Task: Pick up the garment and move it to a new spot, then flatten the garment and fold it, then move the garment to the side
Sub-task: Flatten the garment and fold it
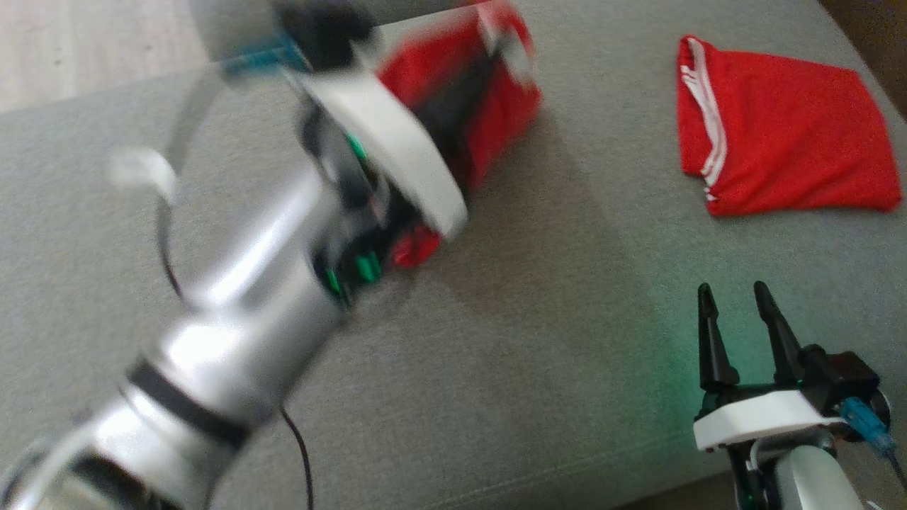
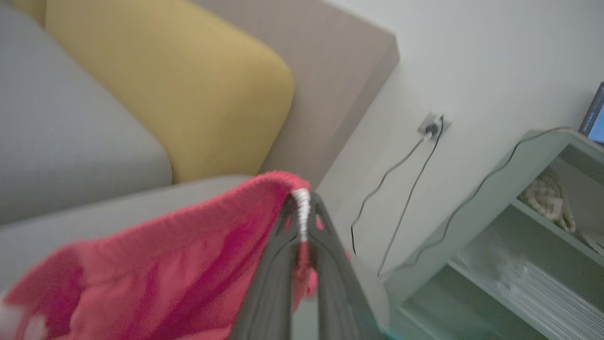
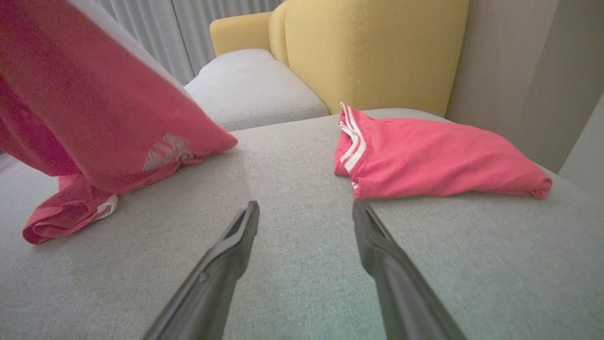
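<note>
Hanging from the clenched left tool (image 2: 302, 200), a red jersey-fabric garment with white trim (image 2: 155, 269) is pinched at its white-edged hem. Its lower end bunches on the grey fabric sofa cushion (image 3: 292, 156) beneath. The right tool (image 3: 306, 204) stands released and empty, with a folded red garment with white stripes (image 3: 439, 160) lying just ahead of it, to its right.

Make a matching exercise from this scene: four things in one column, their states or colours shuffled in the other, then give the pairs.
Column one
1. left end effector
2. right end effector
3. second red garment
4. backrest cushion

Column two
a. yellow
b. open, empty
c. lying on the grey seat
d. shut on the lifted red garment

Pairs: 1-d, 2-b, 3-c, 4-a
</note>
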